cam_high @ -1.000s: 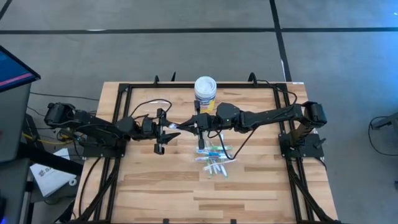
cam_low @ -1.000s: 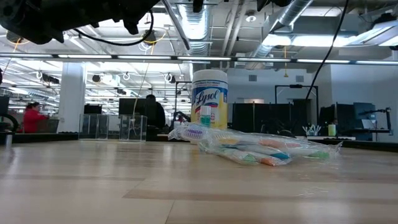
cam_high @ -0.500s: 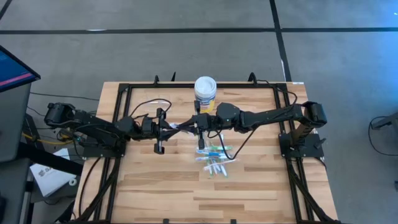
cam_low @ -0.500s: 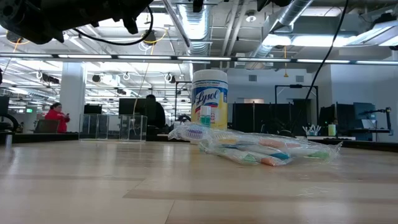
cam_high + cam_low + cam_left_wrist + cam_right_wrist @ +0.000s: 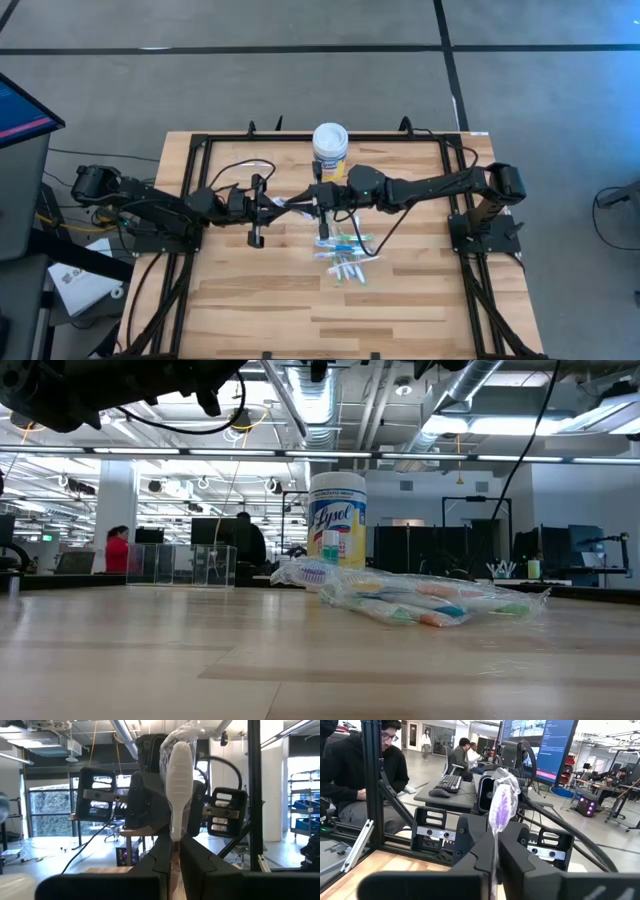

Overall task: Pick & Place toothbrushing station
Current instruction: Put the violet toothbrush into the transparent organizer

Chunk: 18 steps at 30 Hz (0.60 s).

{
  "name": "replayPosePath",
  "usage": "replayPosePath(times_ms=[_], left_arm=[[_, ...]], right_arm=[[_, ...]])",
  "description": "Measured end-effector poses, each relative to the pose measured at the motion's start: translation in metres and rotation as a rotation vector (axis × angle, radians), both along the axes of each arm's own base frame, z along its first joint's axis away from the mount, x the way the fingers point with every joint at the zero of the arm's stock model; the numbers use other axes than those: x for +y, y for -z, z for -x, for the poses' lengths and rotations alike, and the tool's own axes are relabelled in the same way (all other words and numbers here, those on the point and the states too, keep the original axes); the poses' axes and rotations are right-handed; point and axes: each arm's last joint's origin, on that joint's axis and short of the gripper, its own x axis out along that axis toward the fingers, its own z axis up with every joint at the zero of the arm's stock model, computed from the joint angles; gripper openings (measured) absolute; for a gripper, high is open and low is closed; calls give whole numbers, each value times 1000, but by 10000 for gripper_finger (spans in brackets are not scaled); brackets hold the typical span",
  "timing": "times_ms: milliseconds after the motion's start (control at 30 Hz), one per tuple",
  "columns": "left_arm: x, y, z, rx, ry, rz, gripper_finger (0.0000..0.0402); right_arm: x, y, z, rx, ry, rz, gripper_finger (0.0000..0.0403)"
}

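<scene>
We are looking across the bare wooden worktop point(image 5: 200, 660) first. One heap of wrapped toothbrushes point(image 5: 420, 600) is lying near its middle; they are overlapping in clear film, so we are not getting an exact count, only several, with white, blue and green showing from above.

Just behind the heap, up in the air, the two arms are meeting tip to tip. The left pincer point(image 5: 176, 840) is clamping shut on one more wrapped toothbrush point(image 5: 179, 785), whose pale head is standing up between its fingers. The right pincer point(image 5: 495, 832) is flanking the same brush from the other side, its purple bristles facing that camera. We cannot tell whether this pincer is gripping it.

Beyond them one white-lidded, yellow-labelled tub point(image 5: 337, 525) is standing upright at the far edge, behind the heap.

Black frame rails point(image 5: 195, 170) are bordering the worktop. Farther off, a person point(image 5: 350, 770) is sitting at a desk, others are working at screens, and a person in red point(image 5: 117, 548) is showing in the lit hall.
</scene>
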Motion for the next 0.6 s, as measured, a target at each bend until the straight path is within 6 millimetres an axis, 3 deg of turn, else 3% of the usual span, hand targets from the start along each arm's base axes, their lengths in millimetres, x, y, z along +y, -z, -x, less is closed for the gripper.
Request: replayPosePath(times_ms=[267, 600], left_arm=[[3, 7, 18, -2, -63, 24, 10], [14, 30, 50, 63, -347, 106, 9]], right_arm=[[-5, 5, 0, 46, 13, 0, 81], [-6, 5, 0, 58, 15, -3, 87]])
